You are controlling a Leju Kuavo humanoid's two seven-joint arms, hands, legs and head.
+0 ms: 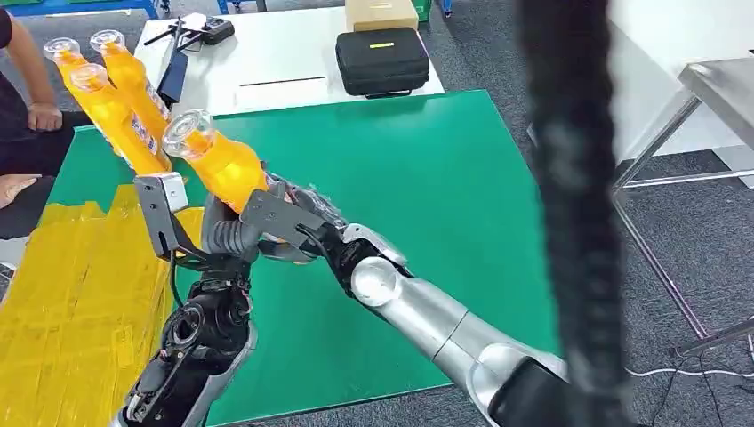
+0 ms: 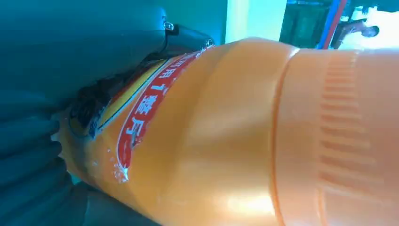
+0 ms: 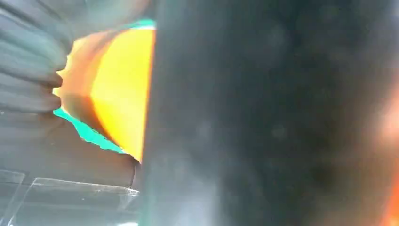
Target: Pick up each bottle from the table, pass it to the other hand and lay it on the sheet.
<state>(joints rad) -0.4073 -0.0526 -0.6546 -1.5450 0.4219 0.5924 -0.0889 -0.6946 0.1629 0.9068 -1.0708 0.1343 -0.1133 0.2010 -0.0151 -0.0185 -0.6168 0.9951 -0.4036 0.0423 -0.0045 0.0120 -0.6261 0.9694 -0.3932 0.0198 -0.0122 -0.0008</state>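
Note:
An orange bottle (image 1: 222, 165) with a clear cap is up in the air over the green mat (image 1: 427, 178), tilted with its cap toward the back left. Both hands meet at its lower half. My left hand (image 1: 227, 240) wraps it from below, and my right hand (image 1: 289, 213) is letting go of it at the right side. The left wrist view has the bottle (image 2: 235, 132) and its red label close up against dark fingers (image 2: 28, 150). In the right wrist view the bottle (image 3: 117, 89) lies past the fingers (image 3: 28, 70), partly behind a dark blur. Three more orange bottles (image 1: 111, 107) (image 1: 133, 80) stand at the back left.
The yellow sheet (image 1: 71, 294) lies at the table's left. A person's arm (image 1: 27, 80) and hand (image 1: 13, 187) are at the left edge. A black case (image 1: 382, 60), a box (image 1: 381, 13) and a controller (image 1: 200, 34) sit on the white table behind. A thick black cable (image 1: 569, 222) hangs in front.

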